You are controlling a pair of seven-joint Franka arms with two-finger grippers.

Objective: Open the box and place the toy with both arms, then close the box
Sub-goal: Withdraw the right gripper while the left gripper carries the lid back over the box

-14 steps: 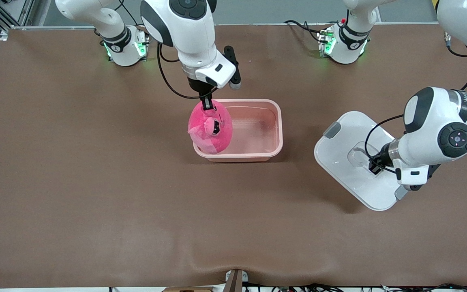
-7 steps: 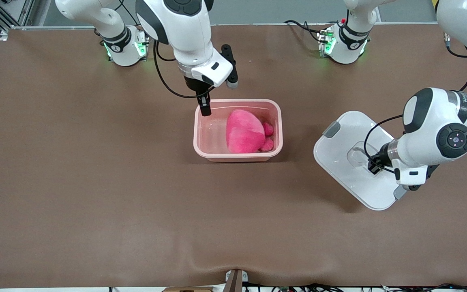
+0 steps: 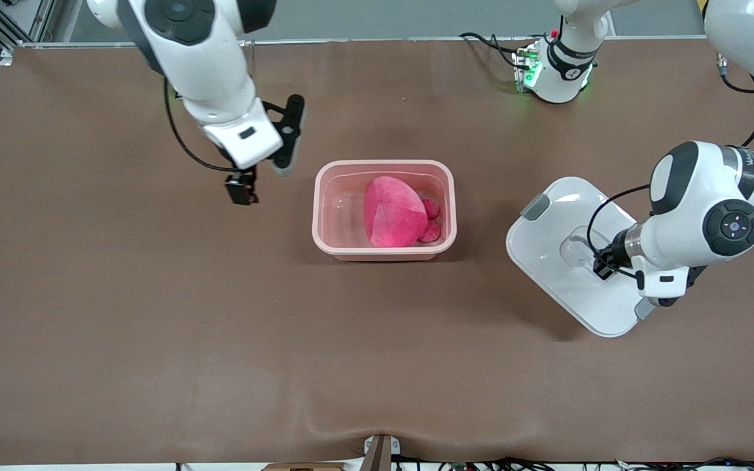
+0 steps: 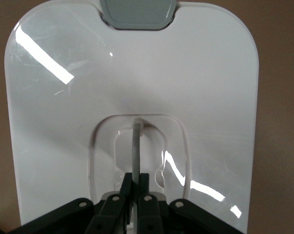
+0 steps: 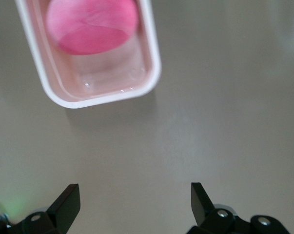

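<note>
My right fingers [image 3: 241,194] have swung off the box [image 3: 384,252] and now hang spread wide, empty, over bare table [image 3: 154,314]. The toy [image 3: 393,212] lies inside. My left fingers [image 3: 603,268] stay pinched on the lid [image 3: 560,216] handle.

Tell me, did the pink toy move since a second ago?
Yes. The toy dropped from the right gripper into the box, toward the left arm's end.

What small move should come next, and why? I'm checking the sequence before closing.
Probably the left gripper, shut on the lid's handle, should carry the lid over the box. The toy already lies inside the open box, and the right gripper is open, empty and over bare table at the right arm's end, clear of the box.
</note>
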